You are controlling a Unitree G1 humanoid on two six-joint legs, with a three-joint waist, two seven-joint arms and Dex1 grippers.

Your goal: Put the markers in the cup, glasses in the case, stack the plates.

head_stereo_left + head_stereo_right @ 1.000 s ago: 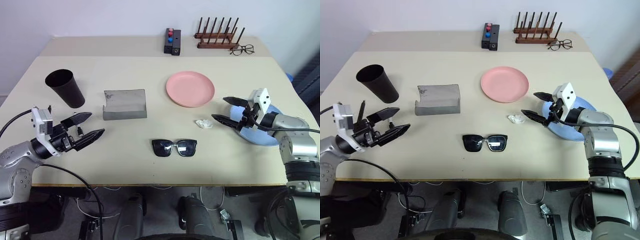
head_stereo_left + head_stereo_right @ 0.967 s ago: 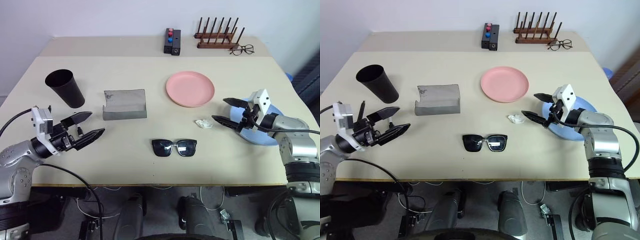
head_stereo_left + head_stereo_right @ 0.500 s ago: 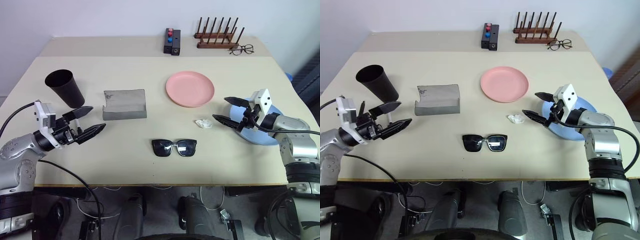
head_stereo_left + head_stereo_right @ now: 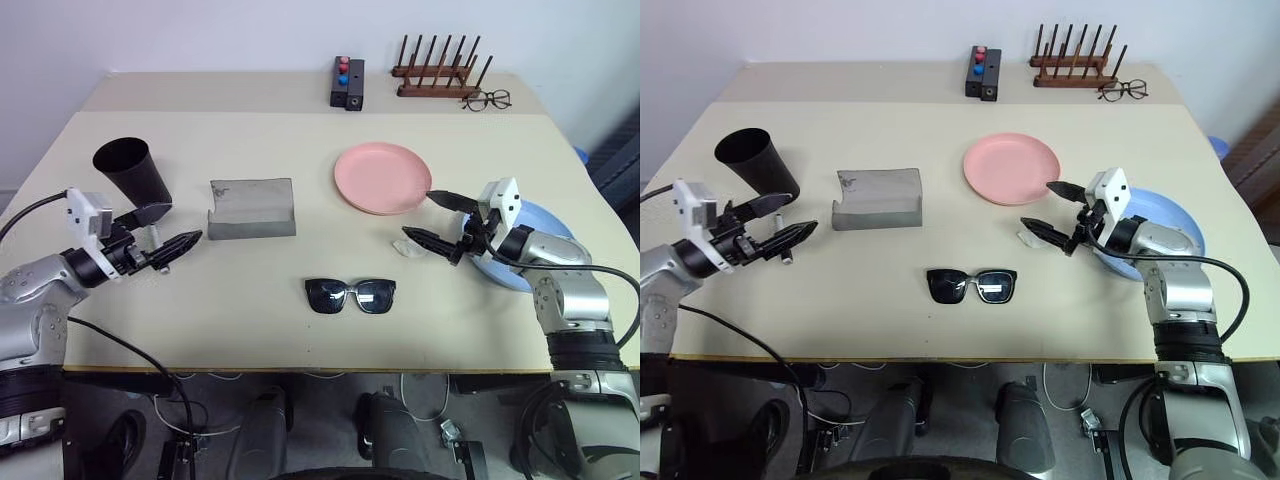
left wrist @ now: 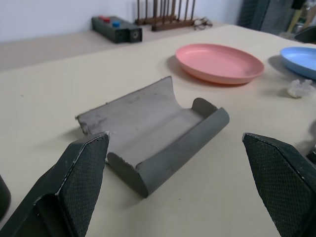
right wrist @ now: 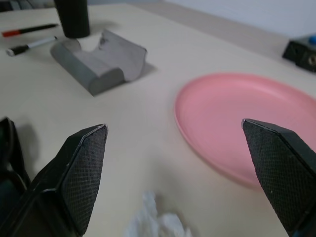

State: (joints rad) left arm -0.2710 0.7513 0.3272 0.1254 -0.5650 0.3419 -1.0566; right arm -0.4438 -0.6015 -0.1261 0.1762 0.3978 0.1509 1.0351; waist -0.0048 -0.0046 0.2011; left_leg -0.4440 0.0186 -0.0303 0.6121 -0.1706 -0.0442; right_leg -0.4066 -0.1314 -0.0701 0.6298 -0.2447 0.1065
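Grey felt case (image 4: 251,208) lying open, curved flap up; both hands gaping, empty.

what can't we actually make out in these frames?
- markers: in the head views, mostly behind the left gripper.
- blue plate: in the head views, partly covered by the right gripper.
- cup: in the right wrist view, rim cut off by the picture edge.
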